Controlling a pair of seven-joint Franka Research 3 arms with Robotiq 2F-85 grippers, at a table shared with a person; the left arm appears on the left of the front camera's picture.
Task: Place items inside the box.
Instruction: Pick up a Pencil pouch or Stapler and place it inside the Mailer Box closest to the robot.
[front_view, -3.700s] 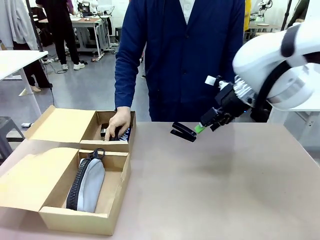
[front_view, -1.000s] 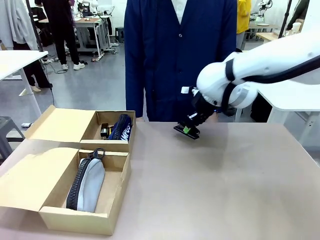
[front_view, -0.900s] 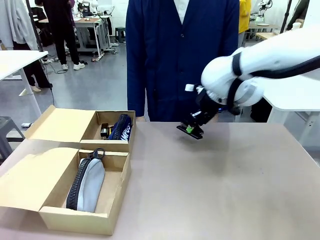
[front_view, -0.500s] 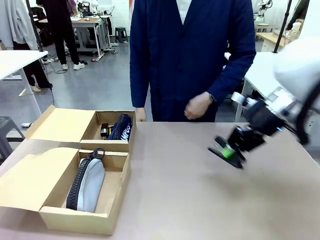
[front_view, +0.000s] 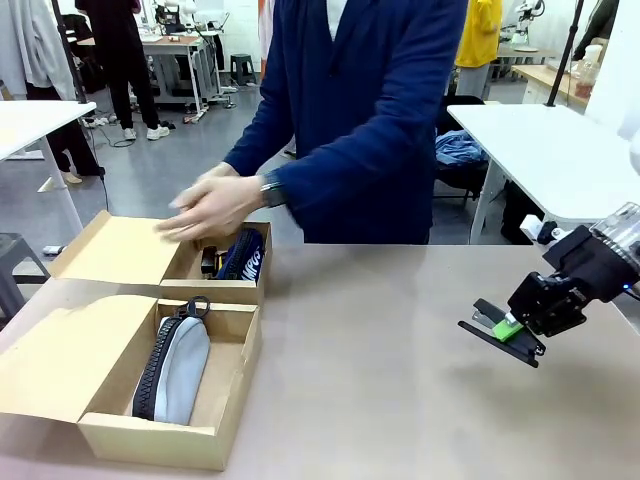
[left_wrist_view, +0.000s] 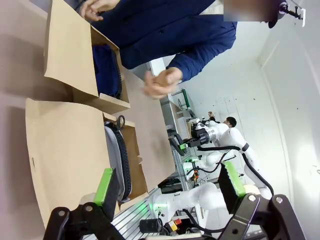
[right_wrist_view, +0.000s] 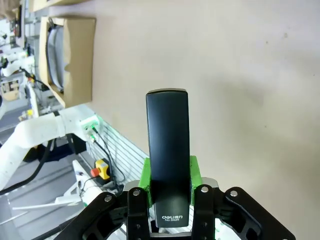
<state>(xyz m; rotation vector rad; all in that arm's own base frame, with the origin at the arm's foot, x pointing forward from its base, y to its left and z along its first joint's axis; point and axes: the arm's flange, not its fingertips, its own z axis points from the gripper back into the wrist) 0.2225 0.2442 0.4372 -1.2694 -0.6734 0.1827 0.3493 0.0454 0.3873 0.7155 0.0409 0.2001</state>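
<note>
At the table's right side my right gripper (front_view: 510, 325) is shut on a black stapler (front_view: 485, 332), held well above the tabletop. The right wrist view has the stapler (right_wrist_view: 168, 145) sticking out between that gripper's green pads (right_wrist_view: 145, 176). The box (front_view: 160, 440) sits open at the near left with a grey zip pouch (front_view: 180, 370) lying inside. My left gripper (left_wrist_view: 167, 200) is open with nothing between its fingers, looking across the box's lid (left_wrist_view: 65, 150) and the grey pouch (left_wrist_view: 115, 160).
A smaller cardboard box (front_view: 120, 250) behind the box holds a navy pouch (front_view: 243, 258) and a black stapler (front_view: 209, 262). The person's hands (front_view: 215, 205) hover over it. Bare tabletop (front_view: 380, 400) lies between the boxes and my right gripper.
My right gripper carried the stapler from the far middle of the table to the right side and lower. The person leaned over and brought both hands above the smaller box.
</note>
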